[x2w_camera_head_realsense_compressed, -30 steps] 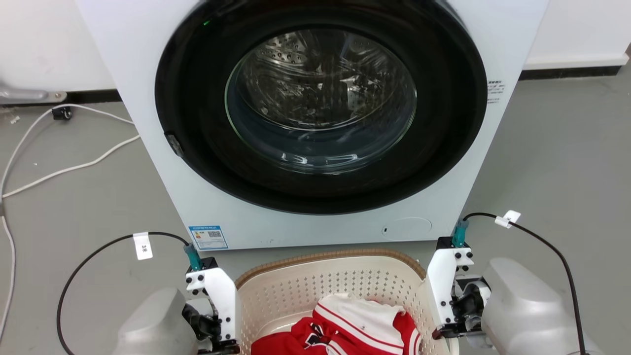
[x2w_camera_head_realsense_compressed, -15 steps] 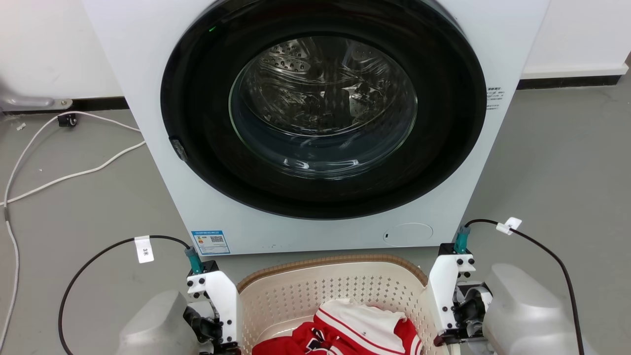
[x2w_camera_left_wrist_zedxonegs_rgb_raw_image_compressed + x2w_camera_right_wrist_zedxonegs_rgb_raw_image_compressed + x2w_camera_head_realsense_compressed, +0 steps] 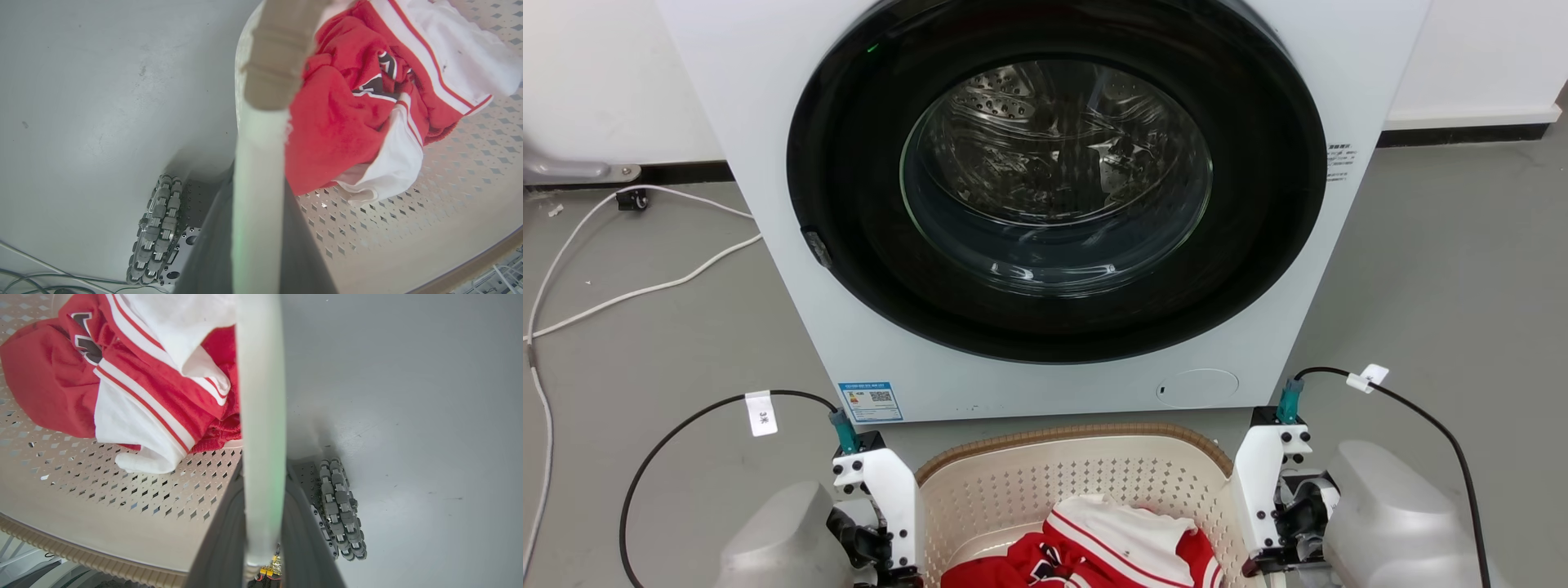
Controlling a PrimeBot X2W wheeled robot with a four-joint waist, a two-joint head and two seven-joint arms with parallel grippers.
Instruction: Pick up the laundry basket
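**Both claws on the basket handles, lift pending**

Nearest, in the left wrist view: left claw (image 3: 258, 192) is clenching the basket's white side handle (image 3: 257, 143), one dark finger lying on each side of it. Right claw (image 3: 261, 477) is doing the same on the opposite handle (image 3: 261, 416). Both grips are looking closed, with no gap visible beside the plastic.

Basket (image 3: 1078, 469) is sitting between the two wrists, directly in front of the robot. A red-and-white shirt (image 3: 1127, 539) is lying bunched on its perforated bottom. Cannot tell whether the base is resting on the floor (image 3: 1437, 269) or hanging just off it.

Farther out: washer (image 3: 1054, 384) is standing just beyond the brown rim (image 3: 1070, 430), door closed. A white cord (image 3: 645, 286) is trailing over the floor to the left, well apart.

Risks, as judged:
- Handles are looking smooth and narrow, so they may be slipping through the fingers under load.
- If one arm is rising faster, the basket is tipping and the shirt is sliding to the low side.
- Any forward swing is driving the far rim into the washer front.
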